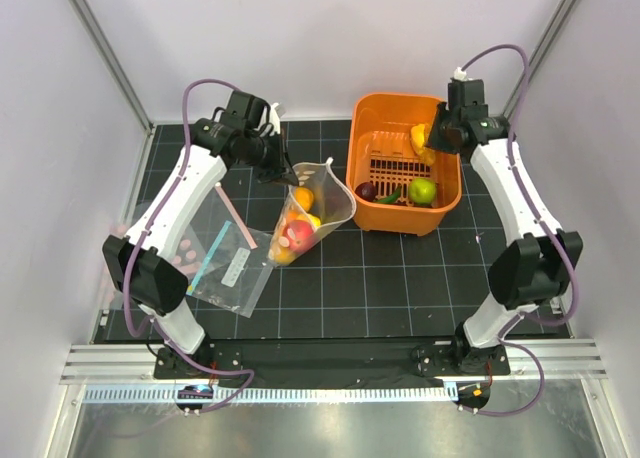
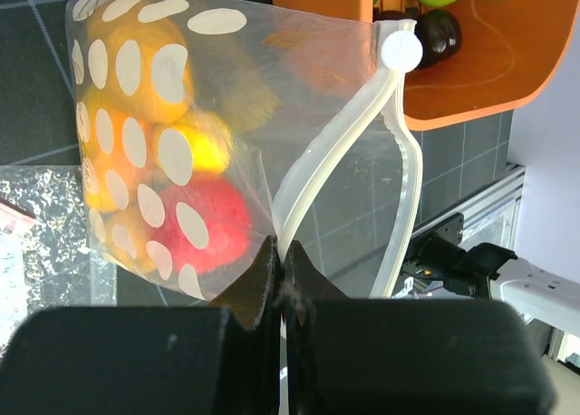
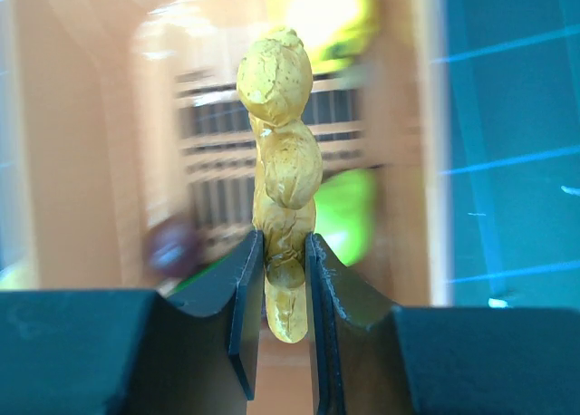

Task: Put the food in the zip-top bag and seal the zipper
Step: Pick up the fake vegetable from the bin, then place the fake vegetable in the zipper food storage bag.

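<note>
The dotted zip-top bag point(image 1: 322, 210) lies tipped between the arms with its mouth held up. It holds a red apple point(image 2: 207, 223) and orange-yellow mangoes point(image 2: 145, 62). My left gripper point(image 1: 280, 168) is shut on the bag's mouth edge point(image 2: 283, 248), right at the clear zipper strip point(image 2: 337, 148), which curves away open. My right gripper point(image 1: 433, 141) is over the orange basket point(image 1: 372, 113). In the right wrist view it point(image 3: 283, 245) is shut on a knobbly yellow food piece point(image 3: 279, 116). A green lime point(image 1: 422, 190) and a dark purple piece point(image 1: 367, 190) lie in the basket.
A clear bag with a teal strip and white label point(image 1: 228, 266) lies flat at the left. A loose pink strip point(image 1: 236, 214) lies by it, and a pink-dotted bag point(image 1: 150, 240) is under the left arm. White walls enclose the black mat.
</note>
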### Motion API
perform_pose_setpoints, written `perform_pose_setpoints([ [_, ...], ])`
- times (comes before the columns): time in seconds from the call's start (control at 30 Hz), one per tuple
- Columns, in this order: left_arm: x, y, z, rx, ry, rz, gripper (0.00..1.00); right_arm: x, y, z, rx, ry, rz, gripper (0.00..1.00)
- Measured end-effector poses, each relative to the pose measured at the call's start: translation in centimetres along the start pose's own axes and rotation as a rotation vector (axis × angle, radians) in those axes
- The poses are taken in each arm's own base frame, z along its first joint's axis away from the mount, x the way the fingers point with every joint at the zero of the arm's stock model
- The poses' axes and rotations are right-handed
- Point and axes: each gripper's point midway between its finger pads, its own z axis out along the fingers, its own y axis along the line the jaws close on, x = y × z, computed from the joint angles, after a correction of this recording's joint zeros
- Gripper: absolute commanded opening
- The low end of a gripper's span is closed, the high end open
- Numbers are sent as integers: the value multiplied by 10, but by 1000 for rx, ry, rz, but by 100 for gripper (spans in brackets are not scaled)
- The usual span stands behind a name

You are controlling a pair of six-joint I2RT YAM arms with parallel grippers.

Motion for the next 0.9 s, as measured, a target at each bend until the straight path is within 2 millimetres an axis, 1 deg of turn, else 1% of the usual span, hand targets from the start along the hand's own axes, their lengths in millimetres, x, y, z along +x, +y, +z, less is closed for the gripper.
perform_pose_setpoints([
  [0.07, 0, -2, 0, 4, 1, 0, 0, -3, 17, -19, -106, -2, 8, 1],
  [0.13, 1, -4, 1, 10, 1, 4, 0, -1, 33, -34, -205, 13, 9, 1],
  [0.3, 2, -11, 4, 30, -1, 0, 0, 10, 82, -82, -521, 90, 22, 1],
  [0.4, 0, -13, 4, 36, -7, -2, 0, 19, 113, -118, -700, 143, 37, 1],
  [0.5, -1, -14, 4, 39, -12, -10, 0, 34, 144, -153, -865, 211, 30, 1],
  [0.53, -2, -15, 5, 40, -15, -13, 0, 44, 158, -168, -934, 253, 16, 1],
  [0.57, -2, -15, 5, 42, -18, -15, 0, 51, 166, -177, -975, 283, 6, 1],
  [0.6, -3, -16, 5, 43, -21, -15, 0, 62, 177, -190, -1028, 330, -11, 1],
  [0.7, -6, -17, 5, 48, -30, -15, 0, 85, 195, -213, -1116, 437, -39, 1],
  [0.77, -7, -18, 5, 51, -35, -15, 0, 94, 198, -222, -1141, 492, -36, 1],
  [0.9, -11, -19, 6, 57, -53, -15, 0, 102, 194, -223, -1135, 531, -23, 1],
])
